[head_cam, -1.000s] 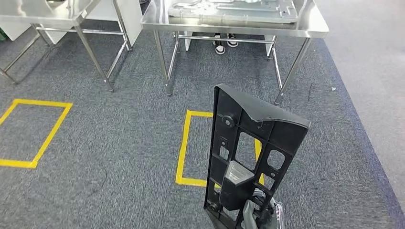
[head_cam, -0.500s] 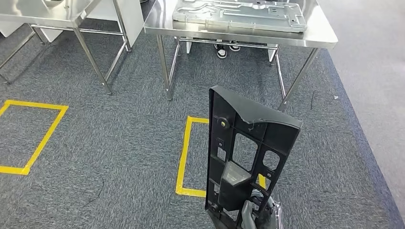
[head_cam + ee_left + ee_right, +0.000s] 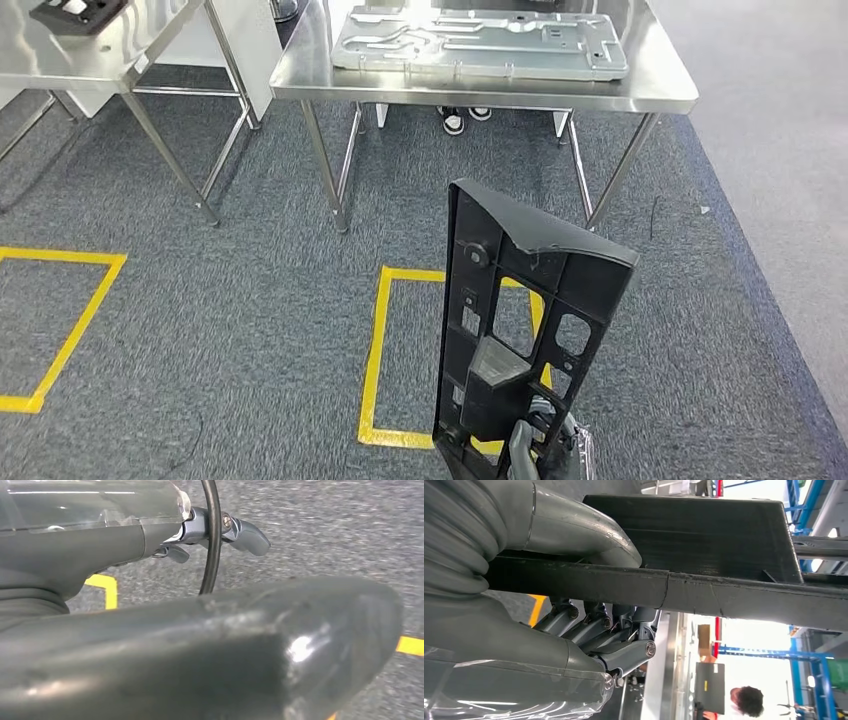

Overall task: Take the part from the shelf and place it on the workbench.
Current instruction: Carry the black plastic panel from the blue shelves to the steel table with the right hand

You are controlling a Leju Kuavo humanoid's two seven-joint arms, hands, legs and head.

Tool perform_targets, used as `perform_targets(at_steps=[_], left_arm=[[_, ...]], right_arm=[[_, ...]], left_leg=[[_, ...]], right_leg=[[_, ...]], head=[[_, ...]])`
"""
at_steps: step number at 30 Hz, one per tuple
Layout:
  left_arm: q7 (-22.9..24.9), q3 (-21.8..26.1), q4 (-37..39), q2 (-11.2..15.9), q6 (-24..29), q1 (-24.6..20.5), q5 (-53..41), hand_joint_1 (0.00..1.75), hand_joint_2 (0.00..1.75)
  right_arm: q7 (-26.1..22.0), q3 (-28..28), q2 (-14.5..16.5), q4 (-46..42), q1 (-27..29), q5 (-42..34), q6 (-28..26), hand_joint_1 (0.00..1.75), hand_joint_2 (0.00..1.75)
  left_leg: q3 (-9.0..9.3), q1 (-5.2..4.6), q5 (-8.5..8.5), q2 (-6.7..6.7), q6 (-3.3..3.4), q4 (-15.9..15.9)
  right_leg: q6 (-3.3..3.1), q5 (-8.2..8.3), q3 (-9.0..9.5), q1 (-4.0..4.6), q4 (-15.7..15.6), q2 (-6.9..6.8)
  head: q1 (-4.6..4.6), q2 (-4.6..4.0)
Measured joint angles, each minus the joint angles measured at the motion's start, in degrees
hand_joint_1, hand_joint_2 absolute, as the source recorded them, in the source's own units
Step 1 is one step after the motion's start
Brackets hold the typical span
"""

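- The black plastic part (image 3: 525, 330) runs off the head view's lower edge, so its bottom end is cut off.
- The right hand (image 3: 535, 452) sits mostly behind the part there; one grey finger shows in front of it.
- In the left wrist view, the left hand (image 3: 200, 650) is open, its fingers stretched out.
- The person (image 3: 744, 702) in the right wrist view is cut off by the edge.

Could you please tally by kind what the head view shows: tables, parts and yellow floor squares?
Steel tables: 2 – workbench, second table
Black parts: 2 – held part, small black part
Silver plate: 1
Yellow floor squares: 2 –
Total: 7
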Motion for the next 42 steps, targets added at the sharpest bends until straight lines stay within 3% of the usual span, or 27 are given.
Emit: perform_targets(at_steps=[2, 3, 4, 6, 8, 11, 13, 14, 15, 16, 18, 19, 22, 24, 26, 28, 29, 32, 34, 35, 37, 39, 42], left_arm=[[0.1, 0.0, 0.0, 0.1, 0.0, 0.2, 0.0, 0.00, 0.00], [0.1, 0.0, 0.0, 0.1, 0.0, 0.2, 0.0, 0.00, 0.00], [0.2, 0.0, 0.0, 0.2, 0.0, 0.2, 0.0, 0.00, 0.00], [0.3, 0.0, 0.0, 0.0, -0.1, 0.1, 0.0, 0.00, 0.00], [0.3, 0.0, 0.0, 0.0, -0.1, -0.1, 0.0, 0.00, 0.00], [0.3, 0.0, 0.0, 0.0, -0.1, -0.2, 0.0, 0.00, 0.00], [0.3, 0.0, 0.0, 0.0, -0.1, -0.1, 0.0, 0.00, 0.00], [0.3, 0.0, 0.0, -0.1, -0.1, 0.0, 0.0, 0.00, 0.00], [0.3, 0.0, 0.0, -0.1, -0.2, 0.1, 0.0, 0.00, 0.00], [0.3, 0.0, 0.0, -0.1, -0.2, 0.1, 0.0, 0.00, 0.00], [0.3, 0.0, 0.0, -0.1, -0.2, 0.1, 0.0, 0.00, 0.00], [0.3, 0.0, 0.0, -0.1, -0.2, 0.0, 0.0, 0.00, 0.00], [0.3, 0.0, 0.0, -0.1, -0.2, -0.3, 0.0, 0.00, 0.00], [0.4, 0.0, 0.0, -0.1, -0.2, -0.6, 0.0, 0.00, 0.00], [0.4, 0.0, 0.0, -0.1, -0.2, -0.8, -0.1, 0.00, 0.00], [0.5, 0.0, 0.0, 0.0, -0.2, -0.5, 0.0, 0.00, 0.00], [0.5, 0.0, 0.0, 0.0, -0.2, -0.3, 0.0, 0.00, 0.00], [0.6, 0.0, 0.0, 0.2, -0.2, -0.1, 0.0, 0.00, 0.00], [0.6, 0.0, 0.0, 0.4, -0.3, 0.0, 0.0, 0.00, 0.00], [0.6, 0.0, 0.0, 0.4, -0.3, 0.1, 0.0, 0.00, 0.00], [0.7, 0.0, 0.0, 0.3, -0.3, 0.1, 0.0, 0.00, 0.00], [0.7, 0.0, 0.0, 0.3, -0.3, 0.0, 0.0, 0.00, 0.00], [0.7, 0.0, 0.0, 0.3, -0.3, -0.1, -0.1, 0.00, 0.00]], right_arm=[[0.0, 0.0, 0.0, 0.1, -0.1, 0.0, 0.0, 1.75, 1.75], [0.0, 0.0, 0.0, 0.1, -0.1, 0.0, 0.0, 1.75, 1.75], [0.1, 0.0, 0.0, 0.1, -0.1, 0.1, 0.0, 1.75, 1.75], [0.1, 0.1, 0.0, 0.1, -0.2, 0.1, -0.1, 1.75, 1.75], [0.1, 0.1, 0.0, 0.1, -0.3, 0.1, -0.2, 1.75, 1.75], [0.2, 0.2, 0.0, 0.1, -0.3, 0.2, -0.2, 1.75, 1.75], [0.2, 0.2, -0.1, 0.2, -0.3, 0.2, -0.2, 1.75, 1.75], [0.3, 0.2, -0.1, 0.2, -0.3, 0.2, -0.2, 1.75, 1.75], [0.3, 0.2, -0.1, 0.2, -0.2, 0.1, -0.2, 1.75, 1.75], [0.3, 0.2, -0.1, 0.2, -0.2, 0.1, -0.2, 1.75, 1.75], [0.3, 0.2, -0.2, 0.3, -0.2, 0.1, -0.2, 1.75, 1.75], [0.4, 0.2, -0.2, 0.3, -0.1, 0.1, -0.2, 1.75, 1.75], [0.5, 0.3, -0.3, 0.3, -0.1, -0.2, -0.1, 1.75, 1.75], [0.6, 0.4, -0.3, 0.3, -0.3, -0.7, 0.0, 1.75, 1.75], [0.6, 0.5, -0.3, 0.3, -0.3, -0.6, -0.1, 1.75, 1.75], [0.6, 0.5, -0.3, 0.3, -0.3, -0.3, -0.4, 1.75, 1.75], [0.6, 0.6, -0.3, 0.3, -0.3, -0.2, -0.4, 1.75, 1.75], [0.6, 0.8, -0.3, 0.4, -0.4, 0.0, -0.9, 1.75, 1.75], [0.6, 1.0, -0.3, 0.5, -0.6, 0.1, -1.1, 1.75, 1.75], [0.6, 1.1, -0.3, 0.6, -0.6, 0.1, -1.2, 1.75, 1.75], [0.6, 1.3, -0.4, 0.6, -0.7, 0.1, -1.4, 1.75, 1.75], [0.6, 1.4, -0.5, 0.6, -0.9, 0.1, -1.6, 1.75, 1.75], [0.5, 1.4, -0.6, 0.7, -1.0, 0.1, -1.9, 1.75, 1.75]], left_leg=[[0.16, -0.42, 6.66, -0.11, 0.70, -5.1], [0.34, -0.63, 8.79, -0.17, 0.98, -6.3], [0.54, -0.74, 9.52, -0.27, 1.19, -6.8], [1.83, -0.61, 9.05, -0.40, 1.73, -7.6], [3.57, -0.33, 8.81, -0.45, 2.29, -8.7], [5.51, -0.20, 8.00, -0.45, 2.52, -9.8], [6.94, -0.08, 6.93, -0.54, 2.30, -10.1], [7.85, 0.02, 6.28, -0.60, 2.14, -10.2], [8.72, 0.13, 5.60, -0.63, 1.95, -10.2], [9.55, 0.20, 4.89, -0.64, 1.71, -10.3], [10.82, 0.17, 3.66, -0.62, 0.98, -10.5], [11.48, 0.12, 3.37, -0.53, 0.52, -10.4], [12.32, 0.19, 3.61, -0.01, -0.63, -8.8], [9.93, 0.30, 2.61, 0.18, -0.72, -4.2], [5.20, 0.27, -0.30, 0.14, -0.58, 2.6], [1.25, 0.18, -2.52, 0.14, -0.43, 5.8], [0.39, 0.06, -1.93, 0.13, -0.32, 5.0], [1.21, -0.83, 5.53, -0.06, 0.90, -3.8], [1.85, -1.45, 6.82, -0.49, 1.81, -6.7], [2.12, -1.55, 6.35, -0.68, 1.99, -6.9], [3.54, -1.19, 7.50, -0.67, 2.49, -8.0], [4.95, -0.82, 7.83, -0.49, 2.85, -8.7], [5.87, -0.66, 7.06, -0.42, 2.75, -9.1]], right_leg=[[0.42, -1.54, 1.60, 0.19, 0.2, 0.15], [0.79, -2.24, 2.12, 0.22, 0.1, 0.24], [1.21, -2.52, 2.51, 0.24, 0.4, 0.34], [1.93, -2.48, 3.04, 0.21, 1.2, 0.31], [2.50, -2.52, 1.75, 0.09, 4.6, 0.04], [3.48, -6.16, -5.05, -0.54, 13.5, -0.24], [4.06, -7.81, -8.66, -1.00, 15.3, -0.39], [4.26, -6.90, -9.33, -1.16, 13.8, -0.47], [4.33, -4.46, -9.31, -1.27, 10.9, -0.57], [4.30, -0.71, -9.07, -1.34, 7.6, -0.73], [3.79, 3.91, -8.63, -1.11, 3.4, -1.09], [3.36, 4.79, -8.49, -1.00, 2.6, -1.08], [1.73, 4.03, -6.91, -0.99, 1.9, -0.27], [0.81, 3.56, -5.56, -0.99, 1.5, 0.02], [0.26, 2.82, -4.76, -0.72, 1.5, 0.16], [0.08, 1.91, -3.87, -0.40, 1.5, 0.48], [0.09, 1.44, -3.31, -0.23, 1.5, 0.63], [0.32, -0.02, -1.57, 0.18, 1.5, 0.75], [0.87, -0.82, -0.83, 0.28, 1.7, 0.85], [1.22, -0.86, -0.54, 0.35, 2.0, 0.94], [1.81, -0.94, -0.35, 0.42, 3.3, 0.76], [2.44, -2.03, -2.14, 0.30, 7.0, 0.25], [3.49, -5.72, -8.62, -0.56, 15.2, -0.14]], head=[[0.00, 0.00], [0.00, 0.00], [-0.01, 0.00], [-0.01, 0.00], [-0.01, 0.00], [0.00, 0.00], [0.00, 0.00], [0.00, 0.00], [0.00, 0.00], [0.01, 0.00], [0.01, 0.00], [0.02, 0.00], [0.01, 0.00], [-0.01, 0.00], [-0.02, 0.00], [-0.02, 0.00], [-0.02, 0.00], [0.00, 0.00], [-0.01, 0.00], [-0.01, 0.00], [-0.02, 0.00], [0.00, 0.00], [0.01, 0.00]])
